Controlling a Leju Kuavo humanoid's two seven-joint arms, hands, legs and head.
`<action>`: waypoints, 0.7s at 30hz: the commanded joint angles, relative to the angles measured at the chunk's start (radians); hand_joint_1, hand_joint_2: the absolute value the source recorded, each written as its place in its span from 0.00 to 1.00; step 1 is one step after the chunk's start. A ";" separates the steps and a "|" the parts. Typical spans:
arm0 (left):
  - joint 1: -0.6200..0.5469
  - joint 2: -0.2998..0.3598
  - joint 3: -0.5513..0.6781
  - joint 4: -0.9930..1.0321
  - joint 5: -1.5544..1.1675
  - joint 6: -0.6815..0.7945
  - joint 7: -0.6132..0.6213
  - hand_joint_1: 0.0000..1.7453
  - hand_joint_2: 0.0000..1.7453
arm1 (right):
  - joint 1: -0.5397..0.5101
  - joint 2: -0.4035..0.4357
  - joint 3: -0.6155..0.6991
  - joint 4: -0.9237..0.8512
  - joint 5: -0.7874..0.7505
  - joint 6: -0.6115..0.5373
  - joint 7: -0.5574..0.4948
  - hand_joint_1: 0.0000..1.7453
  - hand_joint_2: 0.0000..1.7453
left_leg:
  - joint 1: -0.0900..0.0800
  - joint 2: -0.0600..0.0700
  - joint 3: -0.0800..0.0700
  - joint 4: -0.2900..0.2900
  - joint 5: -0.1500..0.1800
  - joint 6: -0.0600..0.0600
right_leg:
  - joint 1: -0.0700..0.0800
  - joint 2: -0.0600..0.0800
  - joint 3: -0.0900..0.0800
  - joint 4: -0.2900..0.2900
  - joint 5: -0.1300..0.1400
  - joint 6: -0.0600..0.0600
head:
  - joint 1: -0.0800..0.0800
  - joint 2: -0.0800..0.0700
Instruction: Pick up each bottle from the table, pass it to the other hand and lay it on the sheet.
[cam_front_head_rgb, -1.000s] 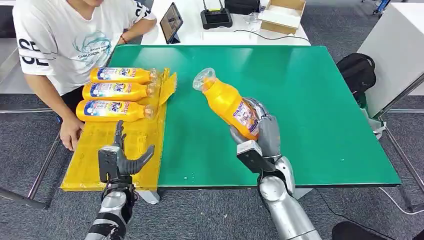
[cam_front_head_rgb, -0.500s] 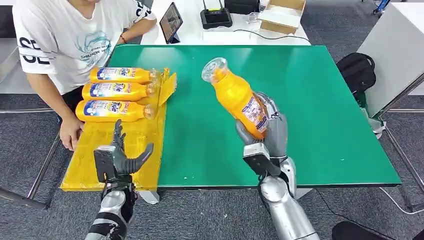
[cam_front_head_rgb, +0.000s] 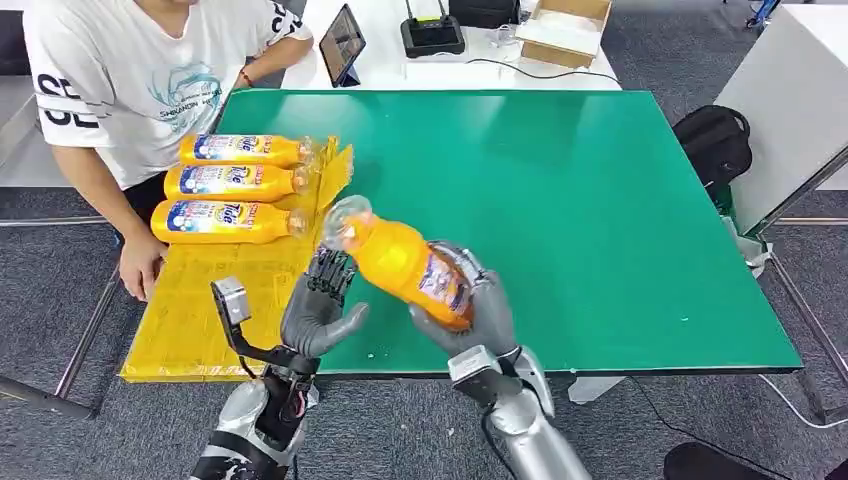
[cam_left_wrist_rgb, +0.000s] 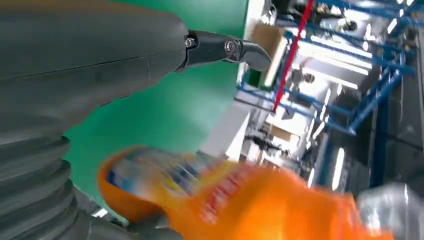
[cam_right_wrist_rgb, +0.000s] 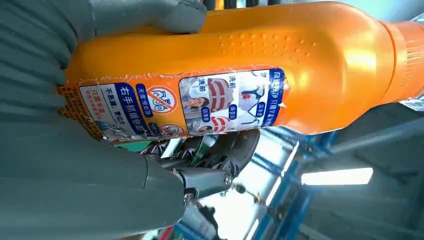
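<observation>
Above the near edge of the green table (cam_front_head_rgb: 600, 200): the right hand (cam_front_head_rgb: 470, 315) is gripping an orange bottle (cam_front_head_rgb: 405, 265) around its labelled lower half, holding it off the surface.
Bottle tilt: it is lying slanted, clear cap end (cam_front_head_rgb: 345, 222) pointing up and toward the robot's left, base buried in the right palm.
Right wrist view: the thick thumb is pressing across the top of the bottle (cam_right_wrist_rgb: 240, 75) while the darker fingers (cam_right_wrist_rgb: 215, 175) are curling under the label – a full wrap.
Left hand (cam_front_head_rgb: 318, 310): it is hanging just beside the bottle's neck with fingers spread and palm turned toward it; I cannot tell whether the fingertips are touching the plastic.
Left wrist view: the bottle (cam_left_wrist_rgb: 240, 200) is showing as an orange blur near the hand, with a dark finger (cam_left_wrist_rgb: 225, 47) stretched out over the green top.
Sheet (cam_front_head_rgb: 200, 310): the yellow sheet is lying along the table's left side, reaching the near edge.
Bottles on the sheet (cam_front_head_rgb: 235, 185): three are lying side by side at its far end, caps pointing toward the table's middle.
Person (cam_front_head_rgb: 130, 80): someone in a white printed shirt is sitting at the far left corner – one hand (cam_front_head_rgb: 140, 265) is resting at the sheet's outer edge.
</observation>
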 joint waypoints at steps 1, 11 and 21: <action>-0.018 0.042 -0.078 0.001 0.013 -0.013 0.007 0.00 1.00 | -0.028 0.027 0.055 0.167 0.005 -0.005 -0.013 1.00 1.00 | 0.000 0.003 0.006 -0.001 -0.002 0.001 | 0.001 0.001 0.005 -0.002 -0.001 -0.003 | 0.000 0.000; -0.008 0.042 -0.109 0.006 0.024 -0.031 0.019 0.00 1.00 | -0.061 0.057 0.084 0.264 0.005 0.038 0.008 1.00 1.00 | 0.000 0.004 0.006 -0.002 -0.002 0.001 | 0.001 0.002 0.005 -0.001 -0.001 -0.004 | 0.000 0.000; -0.039 0.035 -0.116 0.067 -0.023 0.005 0.031 0.00 1.00 | -0.116 0.098 0.189 0.396 0.022 0.096 0.050 1.00 1.00 | 0.000 0.002 0.004 -0.001 -0.001 0.001 | 0.001 0.001 0.004 -0.001 -0.001 -0.003 | 0.000 0.000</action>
